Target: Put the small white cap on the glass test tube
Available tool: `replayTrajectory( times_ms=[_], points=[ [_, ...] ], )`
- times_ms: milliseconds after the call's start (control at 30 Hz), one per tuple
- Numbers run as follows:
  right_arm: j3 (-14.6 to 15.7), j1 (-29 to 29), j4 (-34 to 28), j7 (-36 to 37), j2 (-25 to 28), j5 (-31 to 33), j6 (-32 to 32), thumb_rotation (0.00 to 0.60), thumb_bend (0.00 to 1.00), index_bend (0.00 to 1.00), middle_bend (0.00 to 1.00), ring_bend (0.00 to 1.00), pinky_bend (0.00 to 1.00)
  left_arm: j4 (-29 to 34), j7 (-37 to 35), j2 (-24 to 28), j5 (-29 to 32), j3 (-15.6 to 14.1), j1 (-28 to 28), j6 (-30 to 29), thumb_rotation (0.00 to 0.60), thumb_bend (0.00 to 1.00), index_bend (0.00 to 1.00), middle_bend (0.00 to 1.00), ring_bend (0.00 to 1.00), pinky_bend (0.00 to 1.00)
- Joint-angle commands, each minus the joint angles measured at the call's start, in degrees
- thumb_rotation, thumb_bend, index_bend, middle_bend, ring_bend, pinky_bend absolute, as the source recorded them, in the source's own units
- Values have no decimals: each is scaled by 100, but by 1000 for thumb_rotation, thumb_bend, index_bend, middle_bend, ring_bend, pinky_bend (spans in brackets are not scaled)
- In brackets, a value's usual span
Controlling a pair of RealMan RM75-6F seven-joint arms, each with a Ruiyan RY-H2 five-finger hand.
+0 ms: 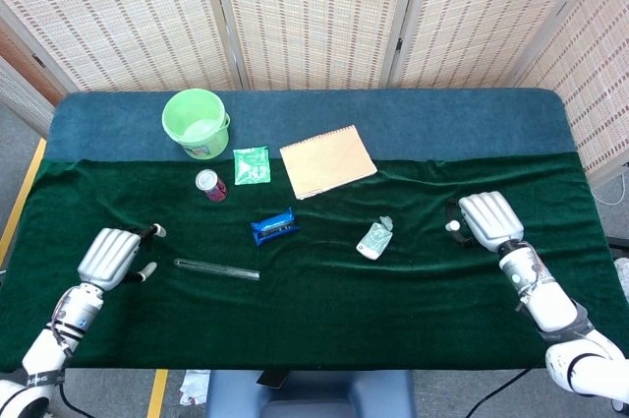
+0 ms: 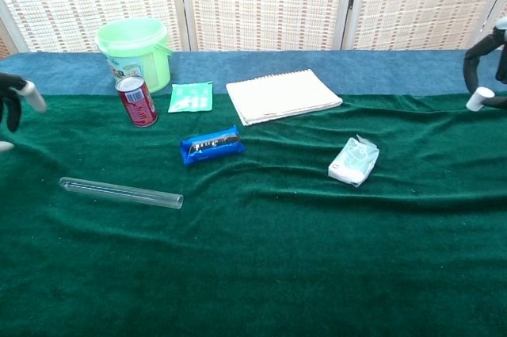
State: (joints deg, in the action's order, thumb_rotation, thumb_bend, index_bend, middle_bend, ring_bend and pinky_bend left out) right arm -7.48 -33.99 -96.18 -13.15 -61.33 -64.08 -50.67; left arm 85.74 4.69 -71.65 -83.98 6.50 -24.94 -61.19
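While right robot hand (image 1: 487, 218) pinches white cap (image 2: 479, 99), test tube (image 1: 216, 269) lies far left.

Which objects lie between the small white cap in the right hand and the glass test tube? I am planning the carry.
The crumpled clear packet and blue snack wrapper lie near that line; both are low, so the small white cap could pass above them to the glass test tube.

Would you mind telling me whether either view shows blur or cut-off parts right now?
Chest view: left hand smeared at the frame edge, right hand cropped, small white cap soft; test tube sharp. Head view: evenly lit, both hands whole.
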Motion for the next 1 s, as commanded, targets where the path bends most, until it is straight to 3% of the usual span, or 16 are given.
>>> replayTrajectory(
  times_ms=[33,400,767,1000],
  points=[
    [42,35,9,38,27,-28,-17,600,610,707,986,1000,1000,116,308,-233,262,57,-292,373,600,345,373,703,645,699],
    [143,139,242,371,-5,-200,-15,600,610,707,986,1000,1000,502,1383,-773,1213,57,-687,855,600,342,398,838,766,784],
    [200,172,509,633,-96,-301,77,600,610,707,986,1000,1000,218,2124,-1577,1897,103,-900,634,600,342,473,896,840,820],
    [219,178,640,756,-139,-332,143,600,612,708,986,1000,1000,132,2466,-1790,2297,91,-993,563,600,342,494,905,850,823]
  ],
)
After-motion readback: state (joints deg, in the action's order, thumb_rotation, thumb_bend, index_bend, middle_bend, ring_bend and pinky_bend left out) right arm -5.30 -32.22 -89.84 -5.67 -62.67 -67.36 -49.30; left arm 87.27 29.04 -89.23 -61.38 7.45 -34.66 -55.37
